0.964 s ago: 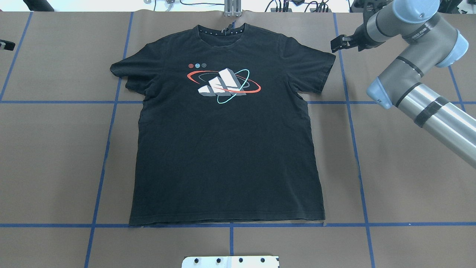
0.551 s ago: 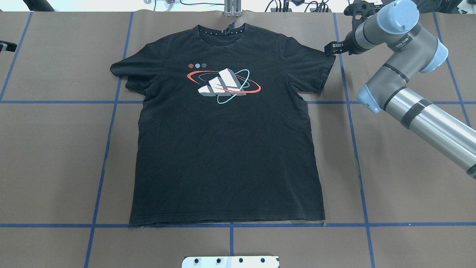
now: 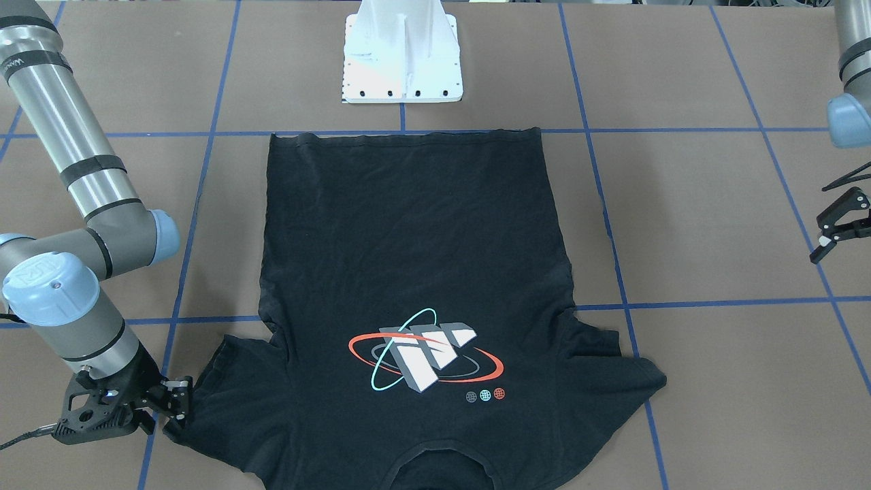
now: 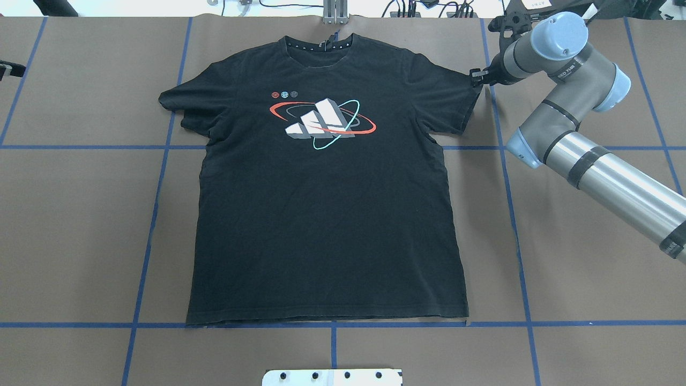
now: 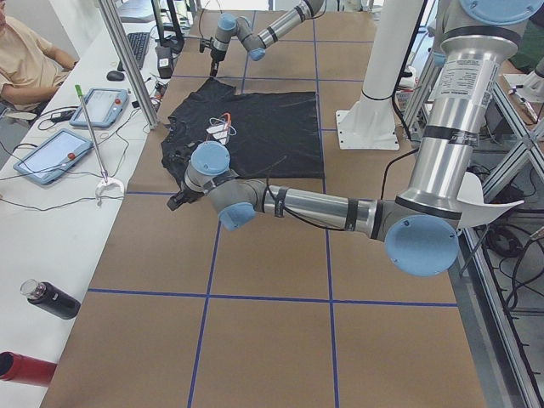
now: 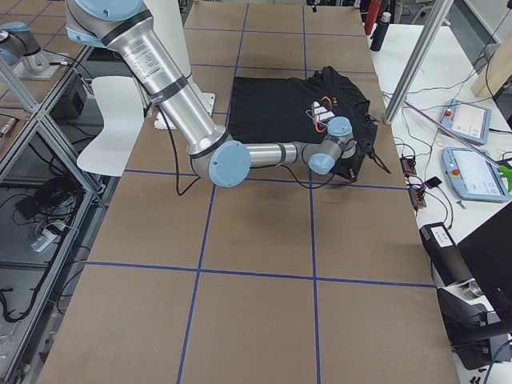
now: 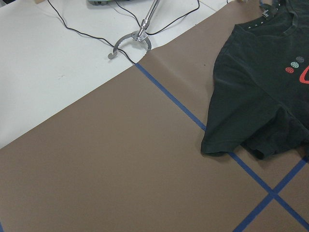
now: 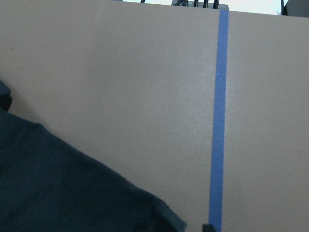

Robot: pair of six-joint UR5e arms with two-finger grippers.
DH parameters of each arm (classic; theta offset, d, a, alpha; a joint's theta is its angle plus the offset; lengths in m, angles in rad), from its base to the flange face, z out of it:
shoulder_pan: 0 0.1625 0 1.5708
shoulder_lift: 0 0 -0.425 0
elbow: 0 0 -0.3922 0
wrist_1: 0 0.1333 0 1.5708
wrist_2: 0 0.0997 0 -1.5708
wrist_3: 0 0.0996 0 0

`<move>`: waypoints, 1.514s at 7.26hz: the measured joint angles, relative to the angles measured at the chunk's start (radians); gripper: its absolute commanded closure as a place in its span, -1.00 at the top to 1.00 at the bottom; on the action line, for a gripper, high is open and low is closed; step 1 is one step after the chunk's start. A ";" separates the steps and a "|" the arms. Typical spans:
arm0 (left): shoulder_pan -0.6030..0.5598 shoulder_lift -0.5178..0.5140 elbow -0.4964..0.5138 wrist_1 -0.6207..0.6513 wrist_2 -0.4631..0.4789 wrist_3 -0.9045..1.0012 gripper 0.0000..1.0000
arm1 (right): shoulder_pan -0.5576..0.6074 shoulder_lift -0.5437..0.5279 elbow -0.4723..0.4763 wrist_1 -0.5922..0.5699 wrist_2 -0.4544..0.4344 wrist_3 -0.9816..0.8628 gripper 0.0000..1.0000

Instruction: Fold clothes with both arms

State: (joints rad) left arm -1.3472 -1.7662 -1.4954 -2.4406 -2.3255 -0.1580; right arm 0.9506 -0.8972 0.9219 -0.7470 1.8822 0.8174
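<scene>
The T-shirt [image 4: 327, 203] lies flat, print up, on the table [image 4: 579, 257], spread ready for folding. The right gripper [image 3: 178, 401] sits at one sleeve [image 3: 224, 388] corner, probably to pinch it; I cannot tell whether it grips. The left gripper [image 3: 835, 235] hangs spread wide, well clear of the cloth.

No words or numbers legible. T-shirt [image 4: 327, 214] chest print is a three-bar logo [image 4: 320, 124] with red and teal rings, no lettering. Three tiny round emblems [image 4: 284, 95] just collar-side of the logo, unreadable. Band lettering on right arm [image 4: 569, 65], well right of the logo, blurred.
</scene>
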 measured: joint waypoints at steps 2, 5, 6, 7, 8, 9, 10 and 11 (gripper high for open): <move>0.001 0.002 0.000 0.000 0.000 0.000 1.00 | -0.003 -0.001 -0.007 0.000 -0.013 -0.004 -0.59; 0.002 0.005 0.000 0.000 0.000 0.000 1.00 | -0.003 0.000 -0.007 0.000 -0.021 -0.005 -1.00; 0.002 0.005 -0.001 0.000 0.000 0.001 1.00 | -0.001 0.000 0.000 -0.001 -0.022 -0.004 -1.00; 0.002 0.007 -0.001 -0.004 0.000 0.001 1.00 | 0.001 0.000 0.013 -0.003 -0.023 0.000 -1.00; 0.002 0.007 0.000 -0.011 0.000 0.001 1.00 | 0.002 0.000 0.044 -0.020 -0.024 0.009 -1.00; 0.002 0.008 0.002 -0.015 0.000 0.000 1.00 | 0.002 0.001 0.099 -0.076 -0.024 0.025 -1.00; 0.002 0.008 0.004 -0.017 0.000 0.000 1.00 | -0.004 0.003 0.172 -0.164 -0.031 0.055 -1.00; 0.002 0.008 0.005 -0.018 0.000 0.000 1.00 | -0.025 0.012 0.235 -0.238 -0.058 0.110 -1.00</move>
State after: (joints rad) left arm -1.3453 -1.7583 -1.4905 -2.4582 -2.3251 -0.1580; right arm 0.9258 -0.8852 1.1571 -0.9850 1.8239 0.9277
